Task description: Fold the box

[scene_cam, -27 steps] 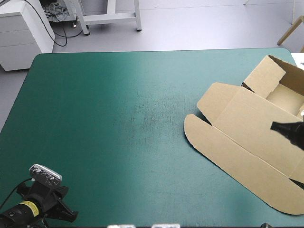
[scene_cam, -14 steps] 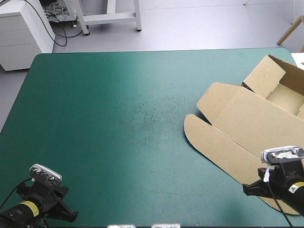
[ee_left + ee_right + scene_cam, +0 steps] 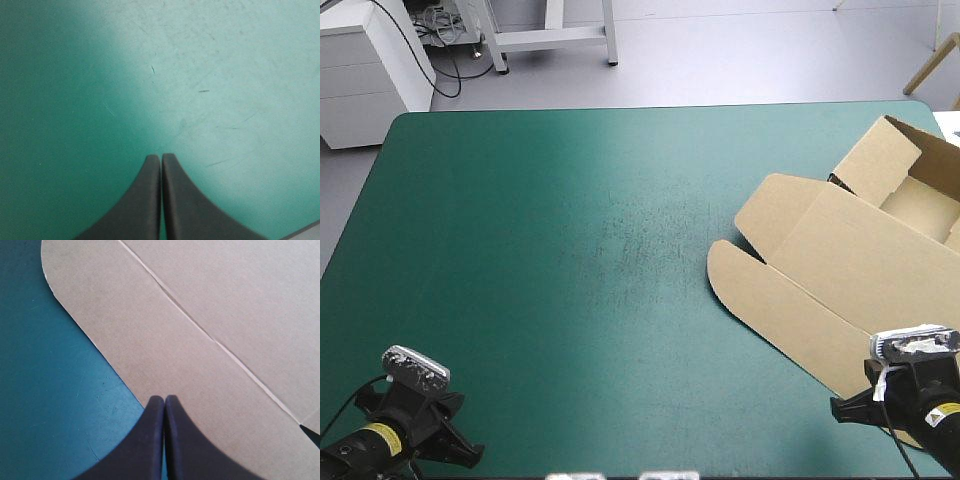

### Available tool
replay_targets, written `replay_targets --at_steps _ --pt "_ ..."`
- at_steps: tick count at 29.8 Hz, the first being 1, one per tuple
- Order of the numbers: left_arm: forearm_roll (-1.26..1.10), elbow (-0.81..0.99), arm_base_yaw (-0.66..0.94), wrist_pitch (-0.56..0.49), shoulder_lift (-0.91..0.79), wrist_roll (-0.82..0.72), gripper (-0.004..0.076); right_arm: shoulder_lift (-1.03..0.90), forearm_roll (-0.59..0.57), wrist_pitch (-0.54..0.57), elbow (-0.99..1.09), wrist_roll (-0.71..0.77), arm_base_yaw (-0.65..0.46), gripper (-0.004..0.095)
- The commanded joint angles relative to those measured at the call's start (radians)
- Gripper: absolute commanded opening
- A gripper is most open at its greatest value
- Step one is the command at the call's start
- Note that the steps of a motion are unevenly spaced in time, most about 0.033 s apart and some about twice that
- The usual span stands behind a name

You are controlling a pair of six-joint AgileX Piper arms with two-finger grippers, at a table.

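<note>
The brown box (image 3: 840,270) lies on the right side of the table. Its far part is a tray with raised walls (image 3: 918,200), and its lid (image 3: 790,310) lies flat toward the front. At the front right corner, my right gripper (image 3: 164,397) is shut and empty, its tips over the lid's rounded front edge (image 3: 95,340). The same gripper (image 3: 905,385) shows in the high view over the lid's near end. My left gripper (image 3: 161,156) is shut and empty over bare teal-green cover at the front left corner (image 3: 415,405).
Teal-green cover (image 3: 570,250) stretches from the box to the table's left edge. The box reaches close to the table's right edge. The table's front edge runs just behind both arms.
My right arm has drawn back from over the box near the right edge to the front right corner. The box and the left arm have stayed still.
</note>
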Motion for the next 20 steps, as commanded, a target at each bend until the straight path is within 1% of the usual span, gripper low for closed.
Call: replay_targets --at_steps 1,4,8,20 --pt "-0.001 -0.023 -0.002 -0.043 0.008 -0.010 -0.0010 0.008 0.010 -0.058 -0.024 -0.008 0.004 -0.0018" --pt "-0.001 -0.023 -0.002 -0.043 0.008 -0.010 -0.0010 0.008 0.010 -0.065 -0.012 -0.008 0.004 -0.0018" --pt "-0.001 -0.023 -0.002 -0.043 0.008 -0.010 -0.0010 0.008 0.031 -0.102 0.024 -0.008 0.004 -0.0019" --pt "-0.001 -0.023 -0.002 -0.044 0.008 -0.008 -0.0010 0.008 0.032 -0.100 0.024 -0.008 0.004 -0.0019"
